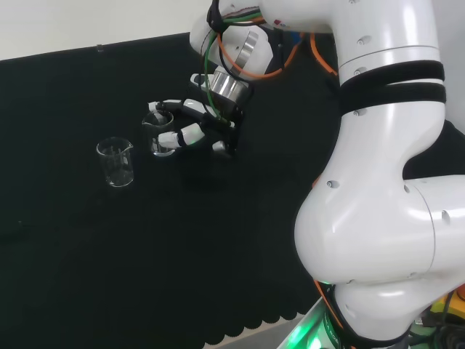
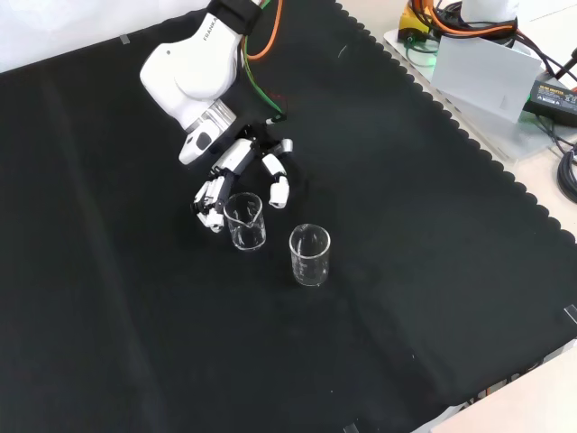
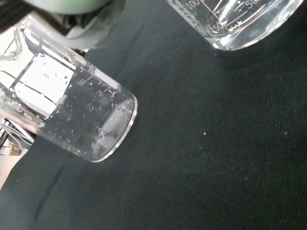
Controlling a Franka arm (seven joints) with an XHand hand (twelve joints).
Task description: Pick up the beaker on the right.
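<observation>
The beaker is small, clear glass with printed graduation marks and a pouring spout, and looks empty. In the head view it stands upright on the counter, at about two o'clock from a second, similar beaker. The hand's fingers are open on either side of it.

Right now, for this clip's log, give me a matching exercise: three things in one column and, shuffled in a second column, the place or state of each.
Things:
1. hand
2. near beaker
3. far beaker

States:
A. stands alone on the cloth, apart from the hand
B. upright, between the fingers
C. fingers open on either side of a beaker

Pairs: 1-C, 2-B, 3-A
</observation>
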